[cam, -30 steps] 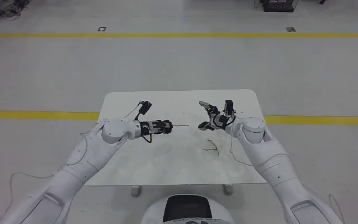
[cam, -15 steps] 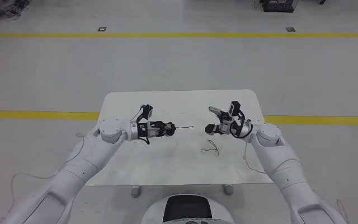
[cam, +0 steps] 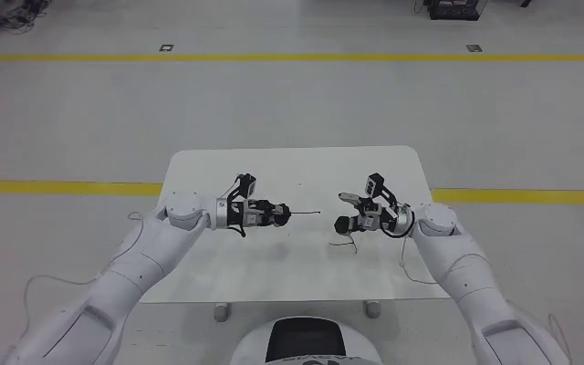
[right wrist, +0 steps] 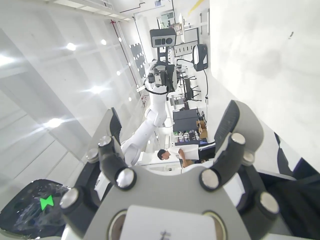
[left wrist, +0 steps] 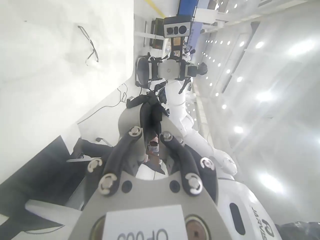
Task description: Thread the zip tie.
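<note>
In the top view my left gripper (cam: 276, 215) hovers over the middle of the white table (cam: 274, 169), shut on a thin black zip tie (cam: 304, 213) whose free end points at the other arm. In the left wrist view the left gripper (left wrist: 149, 136) has its fingers pressed together on the dark strip (left wrist: 150, 118). A short gap past the tie's tip, my right gripper (cam: 345, 211) faces it, open and holding nothing. The right wrist view has the right gripper (right wrist: 172, 126) with its pads wide apart.
A second black zip tie (cam: 344, 242) lies bent on the table just nearer the robot than the right gripper; the left wrist view has this loose tie (left wrist: 88, 43) on the tabletop too. A thin cable (cam: 401, 260) hangs by the right arm near the table's edge.
The right gripper has come toward the robot's side and lined up facing the tie's tip. The left gripper has carried the zip tie slightly toward the right arm.
</note>
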### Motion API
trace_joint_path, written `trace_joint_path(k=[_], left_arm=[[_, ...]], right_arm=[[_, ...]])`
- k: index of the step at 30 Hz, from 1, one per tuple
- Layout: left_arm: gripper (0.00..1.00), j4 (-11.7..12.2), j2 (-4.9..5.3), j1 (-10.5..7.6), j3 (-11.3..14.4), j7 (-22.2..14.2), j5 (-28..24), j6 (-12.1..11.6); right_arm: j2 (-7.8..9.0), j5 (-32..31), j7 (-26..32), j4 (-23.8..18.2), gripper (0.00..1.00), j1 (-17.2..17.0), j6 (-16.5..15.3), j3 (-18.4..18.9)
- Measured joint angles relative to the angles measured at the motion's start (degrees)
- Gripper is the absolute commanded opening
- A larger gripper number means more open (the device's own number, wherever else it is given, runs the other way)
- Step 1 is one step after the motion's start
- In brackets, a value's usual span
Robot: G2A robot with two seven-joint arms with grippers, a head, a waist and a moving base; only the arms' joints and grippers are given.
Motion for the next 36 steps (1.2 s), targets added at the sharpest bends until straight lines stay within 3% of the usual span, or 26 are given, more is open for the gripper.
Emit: trace_joint_path(k=[4,8,11,14,25,27,28,31,36], left_arm=[[0.0,-0.82,-0.21,0.94,0.19,-1.53,-2.76,1.24],[0.0,-0.23,-0.54,1.12,0.5,-4.43,-5.49,2.04],[0.0,0.74,-0.76,0.84,0.79,-4.04,-5.13,1.57],[0.0,0.95,-0.91,0.51,1.04,-2.32,-3.36,0.04],[0.0,0.92,-0.9,0.52,1.04,-2.35,-3.39,0.07],[0.0,0.92,-0.9,0.52,1.04,-2.35,-3.39,0.07],[0.0,0.92,-0.9,0.52,1.04,-2.35,-3.39,0.07],[0.0,0.93,-0.9,0.52,1.04,-2.35,-3.39,0.07],[0.0,0.93,-0.9,0.52,1.04,-2.35,-3.39,0.07]], right_arm=[[0.23,-1.96,-1.82,-1.94,1.0,-0.91,-1.81,-0.15],[0.67,-4.18,2.66,-1.2,1.0,-0.42,-4.63,-0.57],[0.71,-2.91,6.58,-0.52,1.0,-0.09,-7.45,-0.73],[0.72,-2.66,6.4,-0.41,1.0,-0.05,-7.66,-0.62],[1.02,-2.53,6.02,-2.42,1.0,-0.86,-7.2,-0.73],[1.09,-2.11,6.75,-2.13,0.77,-0.6,-7.49,-0.71],[1.11,-1.84,7.04,-1.99,0.52,-0.45,-7.6,-0.75],[1.21,-1.08,7.21,-1.77,0.42,0.03,-7.81,-1.51],[1.86,-0.69,7.17,-1.15,0.37,1.48,-7.78,-3.7]])
